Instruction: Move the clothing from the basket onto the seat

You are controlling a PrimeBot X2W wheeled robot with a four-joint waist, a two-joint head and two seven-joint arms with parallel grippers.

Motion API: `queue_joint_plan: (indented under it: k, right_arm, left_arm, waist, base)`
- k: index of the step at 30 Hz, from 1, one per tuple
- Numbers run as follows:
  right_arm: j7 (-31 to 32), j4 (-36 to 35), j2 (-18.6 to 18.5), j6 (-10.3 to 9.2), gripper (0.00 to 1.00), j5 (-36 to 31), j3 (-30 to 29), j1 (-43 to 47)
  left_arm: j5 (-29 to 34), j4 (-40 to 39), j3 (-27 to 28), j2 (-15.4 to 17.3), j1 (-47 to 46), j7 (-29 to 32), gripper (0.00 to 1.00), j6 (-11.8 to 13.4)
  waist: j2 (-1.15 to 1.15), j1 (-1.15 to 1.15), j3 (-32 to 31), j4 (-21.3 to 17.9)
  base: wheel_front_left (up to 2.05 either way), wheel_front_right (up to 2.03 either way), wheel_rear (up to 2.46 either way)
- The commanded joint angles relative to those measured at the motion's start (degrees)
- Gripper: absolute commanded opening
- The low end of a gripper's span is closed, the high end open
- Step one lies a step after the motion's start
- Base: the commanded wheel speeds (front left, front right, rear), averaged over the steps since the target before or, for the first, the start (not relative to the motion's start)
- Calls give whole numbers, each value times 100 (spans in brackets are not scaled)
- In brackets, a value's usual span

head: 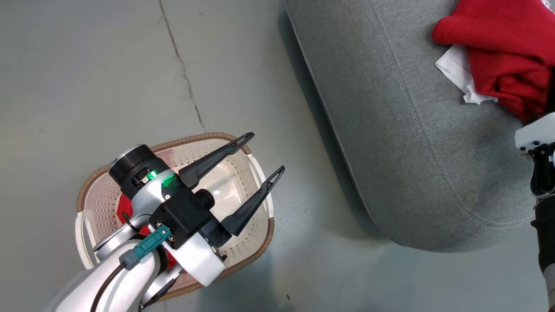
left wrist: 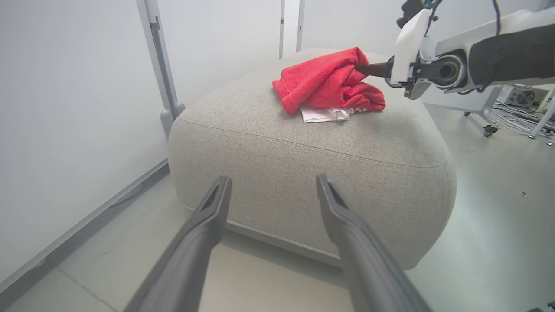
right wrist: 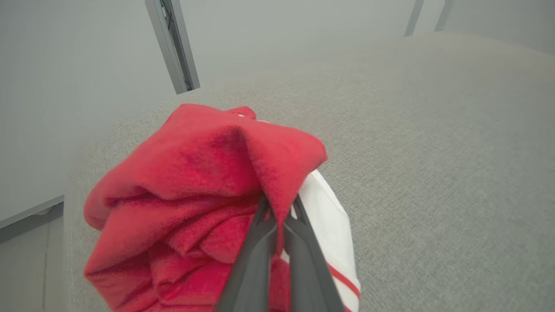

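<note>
Grey concrete floor (head: pixel 108 65) spreads under everything we see from the head, with a thin crack running across it. On it stands the seat (head: pixel 412 143), a big grey upholstered cushion with rounded corners and a stitched seam, taking up the right of that view. Well apart from it, at the lower left, the basket (head: pixel 102 203) sits on the floor: cream perforated plastic with a brown woven-look rim and pale side handles. Our left arm hangs above it and covers much of its inside.

One piece of the clothing (head: pixel 498 47), a bright red bundle, lies bunched on top of the seat near the upper right of the head view, with its white trim (head: pixel 459 69) poking out from beneath. A second red garment (head: pixel 124 208) shows as a small patch low inside the basket, mostly hidden behind our left wrist.

Our left tool (head: pixel 267 151) hovers over the basket with its two dark fingers spread wide and nothing between them, pointing towards the seat. Our right tool (right wrist: pixel 281 203) is at the bundle on the seat, its fingers pressed together with a fold of the red cloth pinched between them.
</note>
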Motion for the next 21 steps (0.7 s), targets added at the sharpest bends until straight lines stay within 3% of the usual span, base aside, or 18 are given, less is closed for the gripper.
queue_joint_plan:
  k: [1, 2, 13, 21]
  right_arm:
    - [-63, -35, -16, 9, 63, 39, 9, -57]
    - [-57, -126, -41, 9, 100, 72, 36, -34]
    - [-42, -954, -126, 7, 100, 86, 141, 1078]
    - [93, -2041, 209, 7, 100, -131, 372, 2019]
  left_arm:
    - [-20, 13, 8, 23, -53, -21, 100, 13]
    - [-26, 38, -6, 1, -33, -36, 100, 19]
    - [-435, 549, -40, -446, 536, -348, 100, 336]
    - [-800, 844, 152, -718, 1069, -563, 100, 746]
  waist:
    - [0, 0, -57, -8]
    - [0, 0, -117, -5]
    - [0, 0, -1249, 227]
    - [0, 0, -1975, 618]
  base:
    - [0, 0, 0]
    - [0, 0, 0]
    - [0, 0, 0]
    - [0, 0, 0]
